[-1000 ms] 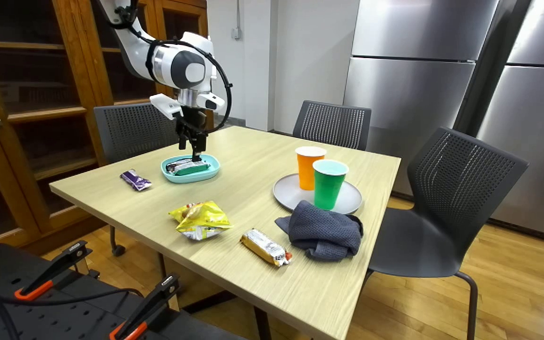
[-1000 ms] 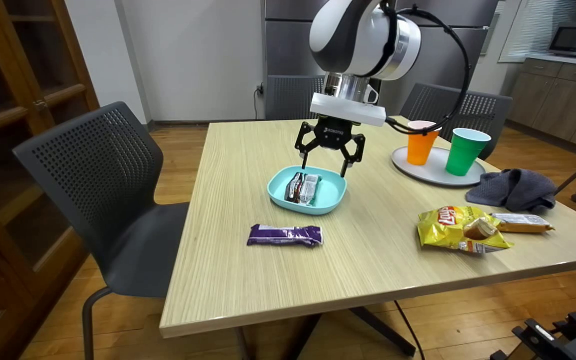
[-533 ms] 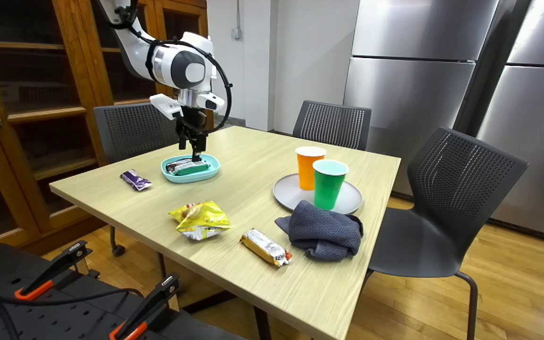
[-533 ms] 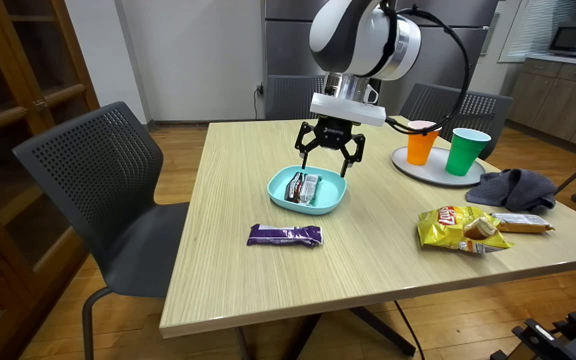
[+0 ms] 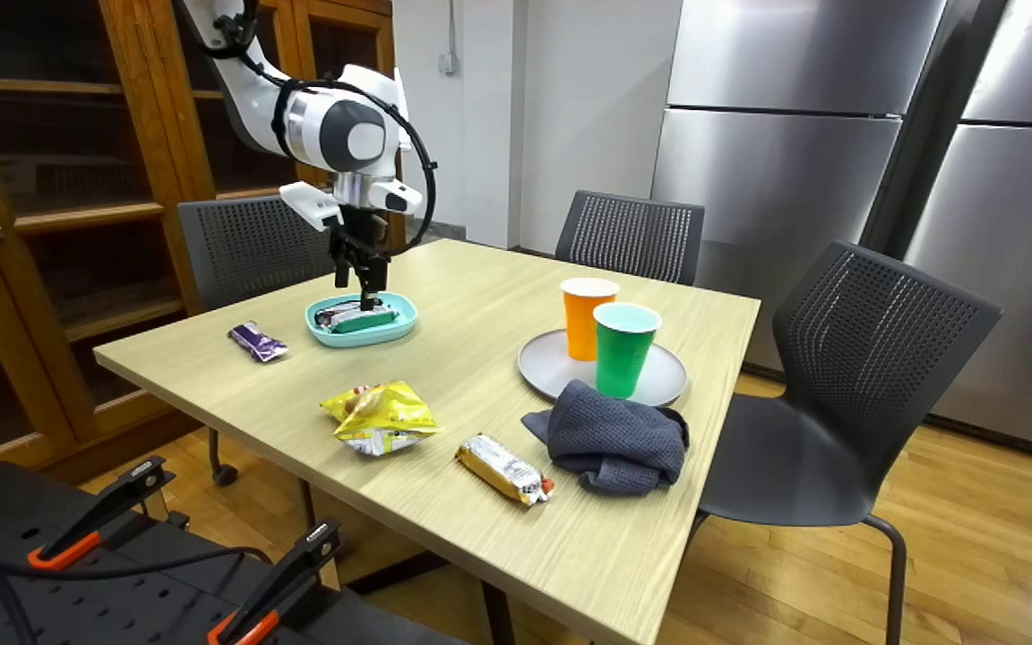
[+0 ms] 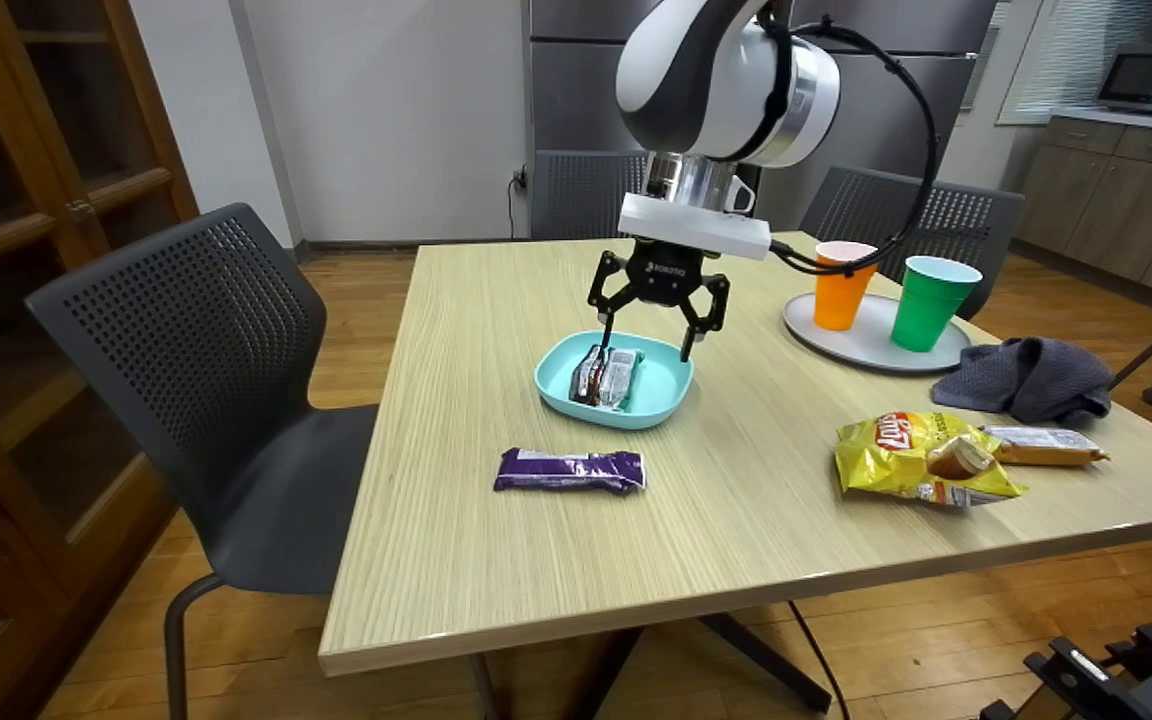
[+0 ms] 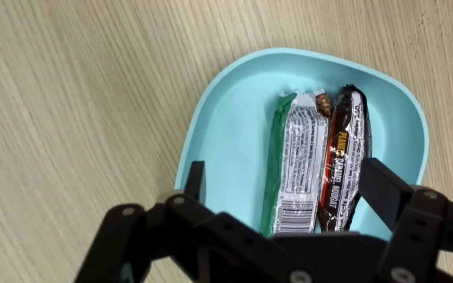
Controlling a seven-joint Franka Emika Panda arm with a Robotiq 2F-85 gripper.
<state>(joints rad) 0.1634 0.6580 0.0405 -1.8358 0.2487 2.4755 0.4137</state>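
Note:
My gripper (image 7: 283, 163) is open, with its fingers spread wide. In both exterior views the gripper (image 6: 646, 350) (image 5: 356, 294) points down over a light-blue tray (image 6: 666, 385) (image 5: 406, 309). In the tray (image 7: 232, 157) lie a green and silver bar (image 7: 299, 157) (image 6: 620, 378) and a dark brown bar (image 7: 342, 157) (image 6: 588, 375), side by side. In the wrist view both bars show between the fingers. The right finger overlaps the dark bar's edge; I cannot tell whether it touches. The left finger stands apart from the green bar. The gripper body hides the bars' near ends.
A purple bar (image 6: 569, 470) lies beside the tray on the table (image 6: 736, 480). A yellow chip bag (image 6: 921, 460), a golden bar (image 5: 504, 468) and a dark cloth (image 5: 614, 439) lie farther along. A grey plate (image 5: 538, 358) bears an orange cup (image 5: 583, 322) and a green cup (image 5: 621, 354). Chairs surround the table.
Between a second and half a second ago nothing visibly moved. Since then the gripper has shifted a little left in both exterior views. The tray and bars have not moved.

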